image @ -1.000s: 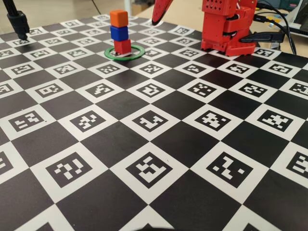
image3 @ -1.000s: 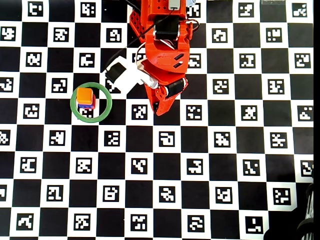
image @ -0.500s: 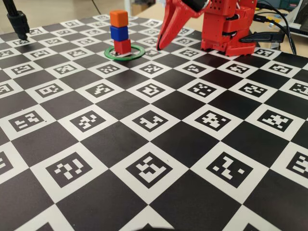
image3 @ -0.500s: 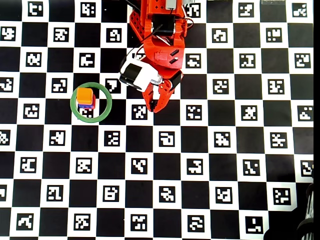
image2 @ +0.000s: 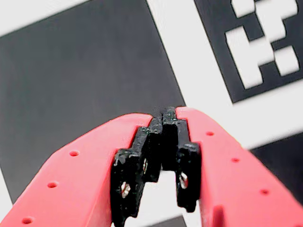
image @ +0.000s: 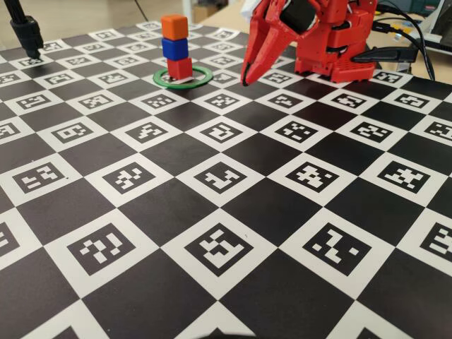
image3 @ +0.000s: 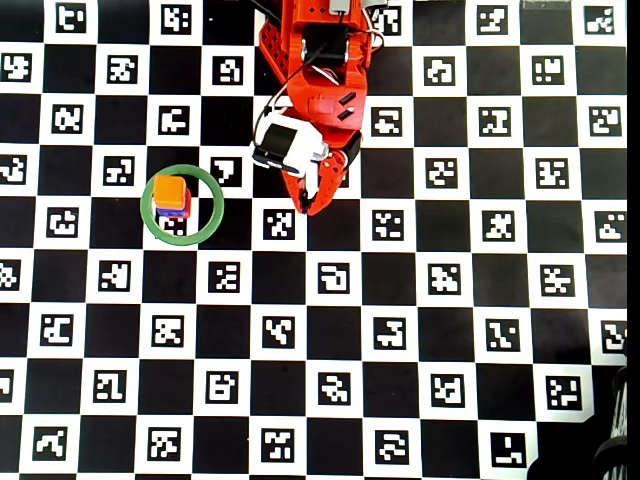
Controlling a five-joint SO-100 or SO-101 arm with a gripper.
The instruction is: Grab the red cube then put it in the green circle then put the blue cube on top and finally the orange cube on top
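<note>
A stack of three cubes stands inside the green circle at the far left of the board. The red cube is at the bottom, the blue cube on it, the orange cube on top. From overhead the orange cube hides most of the two below. My red gripper is shut with nothing between its fingers. It points down just above the board, well to the right of the stack and apart from it.
The arm's red base stands at the back of the checkered marker board. A black stand rises at the far left corner. Cables lie at the back right.
The gripper has swung down and drawn back toward the arm's base, away from the stack. The three stacked cubes have stayed still.
</note>
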